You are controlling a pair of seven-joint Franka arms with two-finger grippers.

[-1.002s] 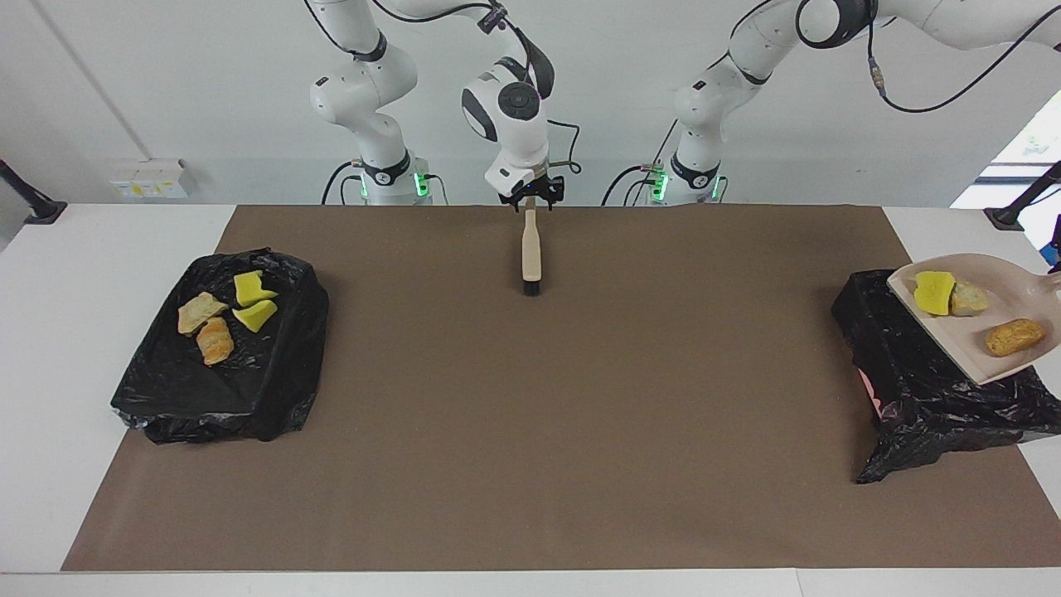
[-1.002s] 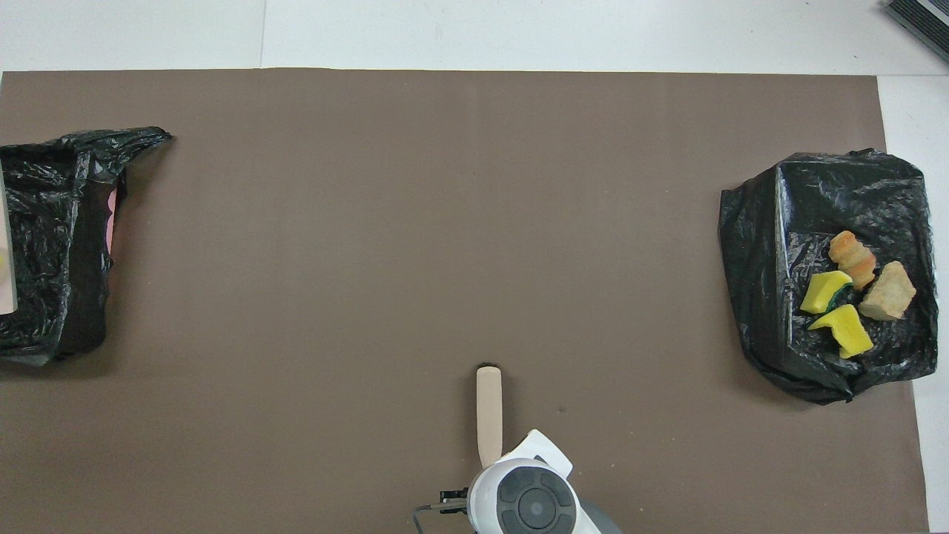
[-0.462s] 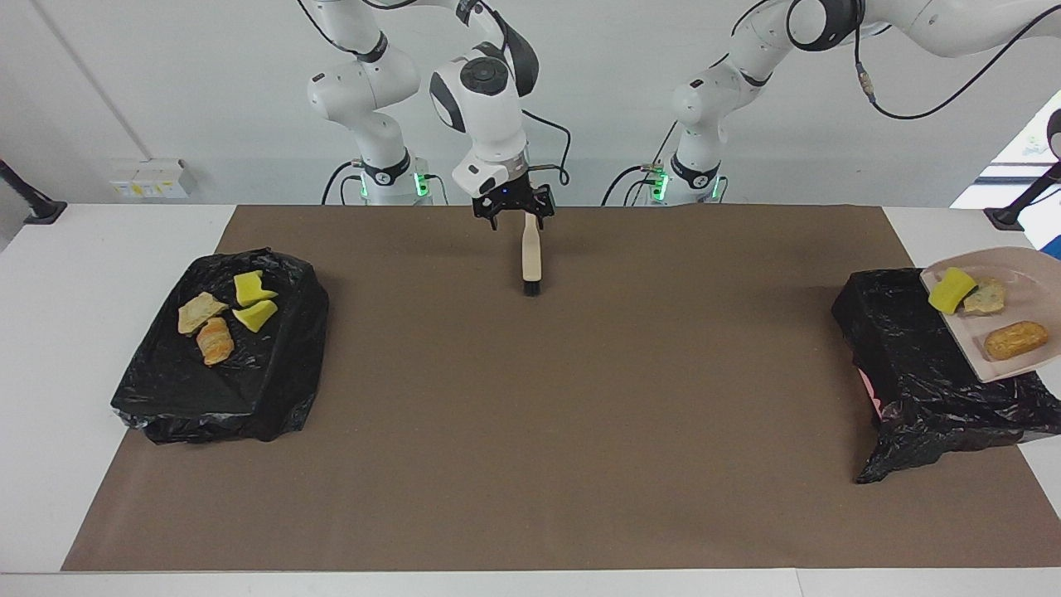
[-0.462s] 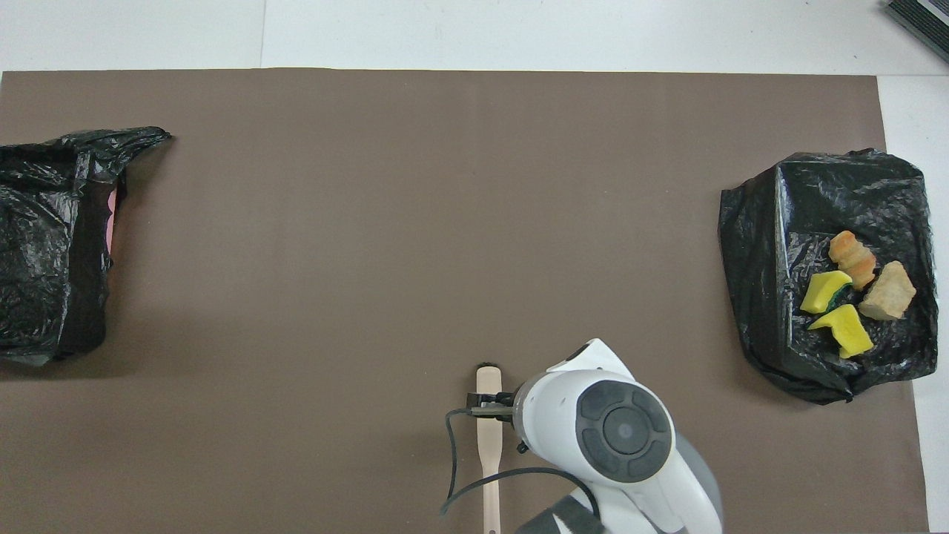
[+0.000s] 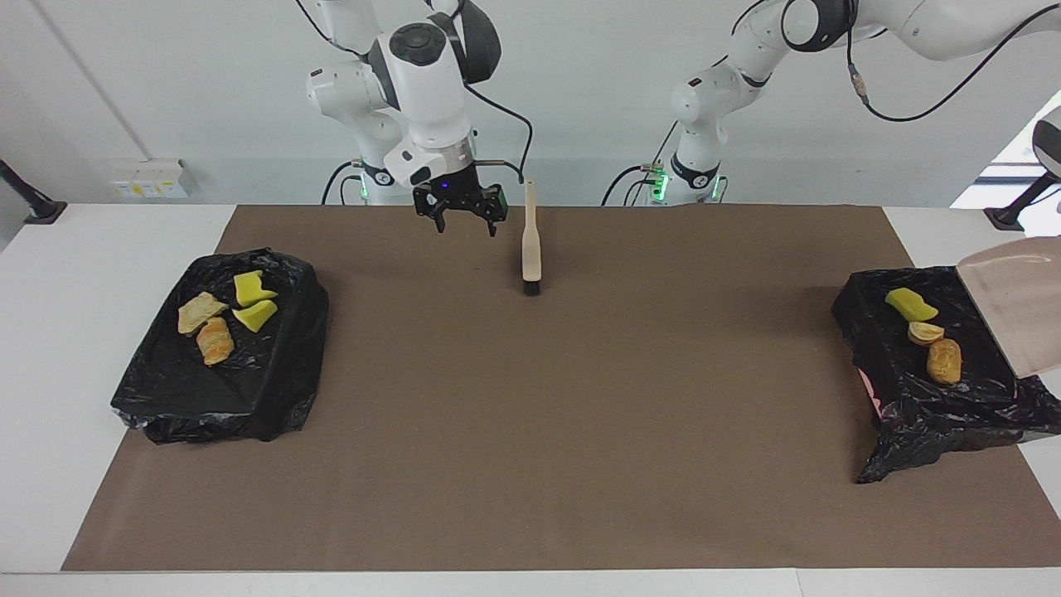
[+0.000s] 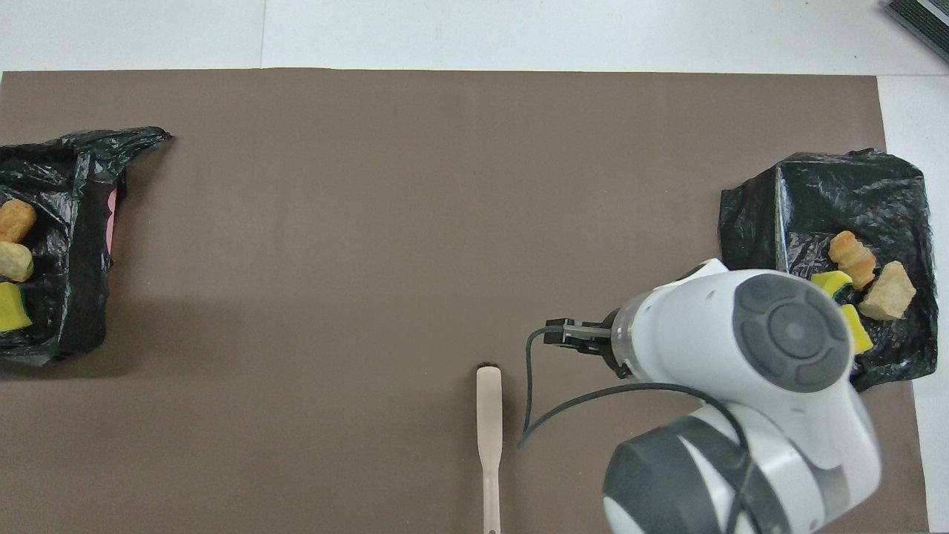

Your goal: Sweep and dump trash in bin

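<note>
Presently, dumping is in hand — dustpan [image 5: 1018, 311] tilted over the bin [image 5: 903, 398], left gripper unseen, judged shut; right gripper [image 5: 464, 217] spread, empty beside brush [image 5: 531, 249] — pan withdrawal required next.

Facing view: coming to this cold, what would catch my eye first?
Probably the two black bins, one at each end of the table: the bin at the left arm's end holds three scraps under a tilted dustpan, the other bin four. Between them a brush lies alone on the brown mat, the open right gripper raised beside it.
</note>
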